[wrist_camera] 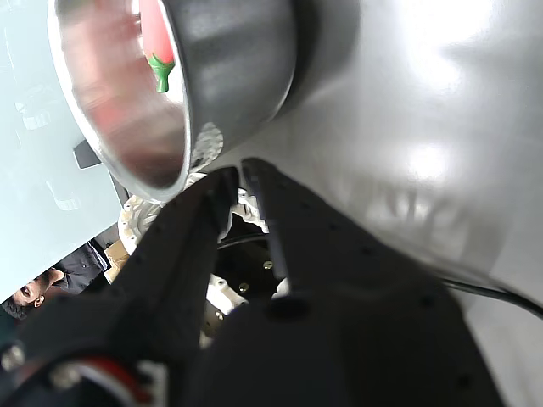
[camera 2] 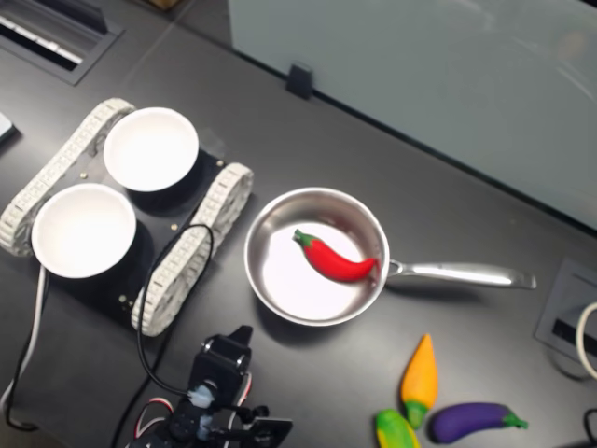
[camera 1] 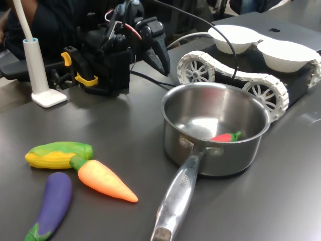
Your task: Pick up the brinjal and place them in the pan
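The purple brinjal [camera 1: 52, 201] [camera 2: 469, 420] with its green cap lies on the dark table, far from the arm, beside an orange carrot [camera 1: 104, 181] [camera 2: 420, 375]. The steel pan [camera 1: 220, 161] [camera 2: 280, 280] [wrist_camera: 242, 68] stands mid-table, its long handle [camera 1: 176, 198] [camera 2: 457, 273] pointing toward the vegetables. A red chilli [camera 1: 225, 136] [camera 2: 336, 261] [wrist_camera: 154, 38] lies inside it. My black gripper [wrist_camera: 239, 174] [camera 1: 161, 59] [camera 2: 241, 336] hovers just outside the pan's rim, on the side away from the brinjal. Its fingers are shut with nothing between them.
A toy corn cob [camera 1: 57, 154] [camera 2: 396, 431] lies by the carrot. A tracked white-wheeled vehicle [camera 1: 235, 78] [camera 2: 191, 257] carrying two white bowls [camera 1: 234, 37] [camera 2: 149, 147] stands beside the pan. A white stand [camera 1: 42, 85] and part of a person [wrist_camera: 34, 288] are nearby.
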Motion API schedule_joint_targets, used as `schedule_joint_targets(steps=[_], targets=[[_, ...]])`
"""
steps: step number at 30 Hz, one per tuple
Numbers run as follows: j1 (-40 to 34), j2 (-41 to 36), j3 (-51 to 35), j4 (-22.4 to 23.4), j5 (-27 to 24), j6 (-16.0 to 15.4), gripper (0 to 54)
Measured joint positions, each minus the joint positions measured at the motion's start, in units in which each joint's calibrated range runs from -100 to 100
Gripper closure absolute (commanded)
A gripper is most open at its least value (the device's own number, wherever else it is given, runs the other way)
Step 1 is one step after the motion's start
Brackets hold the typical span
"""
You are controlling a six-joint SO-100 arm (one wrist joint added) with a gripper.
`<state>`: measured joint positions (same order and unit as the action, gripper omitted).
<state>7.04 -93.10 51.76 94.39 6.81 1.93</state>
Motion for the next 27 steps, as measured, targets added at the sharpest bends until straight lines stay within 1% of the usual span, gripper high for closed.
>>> schedule_joint_targets(steps=[4, 12, 21, 27], targets=[[0.77, 4.88, -3.98, 0.00, -0.20, 0.00, 53.4], [5.72, 13.89, -12.40, 0.00, -0.34, 0.00, 53.4], [8.80, 19.19, -17.56, 0.00, -0.34, 0.00, 53.4], [12.65, 23.99, -22.44, 0.00, -0.34, 0.00, 52.6]])
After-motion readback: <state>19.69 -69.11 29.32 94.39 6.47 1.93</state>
